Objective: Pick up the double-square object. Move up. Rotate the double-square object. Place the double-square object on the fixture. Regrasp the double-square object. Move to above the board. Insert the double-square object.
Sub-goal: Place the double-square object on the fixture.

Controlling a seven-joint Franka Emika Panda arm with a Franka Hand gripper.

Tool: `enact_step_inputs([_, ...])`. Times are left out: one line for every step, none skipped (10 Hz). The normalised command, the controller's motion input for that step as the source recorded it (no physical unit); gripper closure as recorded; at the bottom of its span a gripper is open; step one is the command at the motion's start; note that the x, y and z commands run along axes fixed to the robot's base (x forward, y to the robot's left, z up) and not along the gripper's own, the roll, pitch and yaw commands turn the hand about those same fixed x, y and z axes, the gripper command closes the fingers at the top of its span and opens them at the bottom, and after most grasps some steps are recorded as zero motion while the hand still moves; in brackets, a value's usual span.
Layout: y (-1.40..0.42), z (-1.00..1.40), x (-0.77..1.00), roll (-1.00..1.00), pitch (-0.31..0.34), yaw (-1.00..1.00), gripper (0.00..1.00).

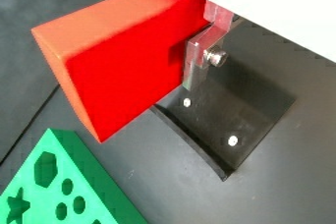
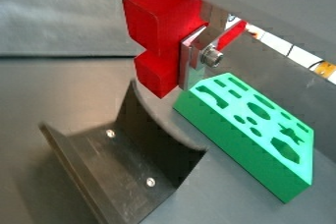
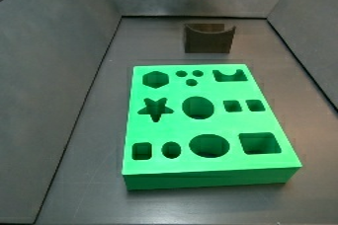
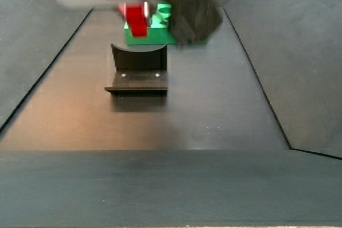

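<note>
My gripper (image 2: pixel 168 41) is shut on the double-square object (image 2: pixel 155 27), a bright red stepped block. One silver finger (image 2: pixel 197 53) presses its side; the other finger is hidden behind it. In a side view the red block (image 4: pixel 136 18) hangs in the air above the fixture (image 4: pixel 138 70), a dark bracket on a base plate. In the wrist views the fixture (image 1: pixel 237 120) lies below the block, apart from it. The green board (image 3: pixel 205 120) with shaped cut-outs lies flat on the floor beside the fixture (image 3: pixel 208 37).
Sloping dark walls (image 3: pixel 79 81) enclose the floor on both sides. The board's corner (image 1: pixel 59 184) lies close to the fixture's base plate. Part of the red block (image 2: pixel 231 35) shows behind the finger.
</note>
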Motion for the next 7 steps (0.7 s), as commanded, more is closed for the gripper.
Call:
enact_step_inputs([0.08, -1.0, 0.13, -1.0, 0.074, -0.16, 1.0])
enact_step_inputs([0.09, -1.0, 0.14, -0.95, 0.066, -0.17, 1.0])
enact_step_inputs([0.1, -1.0, 0.15, -0.78, 0.05, -0.16, 1.0])
enact_step_inputs([0.1, -1.0, 0.16, -0.62, 0.036, -0.15, 1.0])
enact_step_inputs([0.11, -1.0, 0.17, -0.4, 0.026, -0.13, 1.0])
enact_step_inputs([0.11, -1.0, 0.18, -0.27, 0.02, -0.11, 1.0])
enact_step_inputs([0.11, -1.0, 0.19, -0.23, 0.016, -0.11, 1.0])
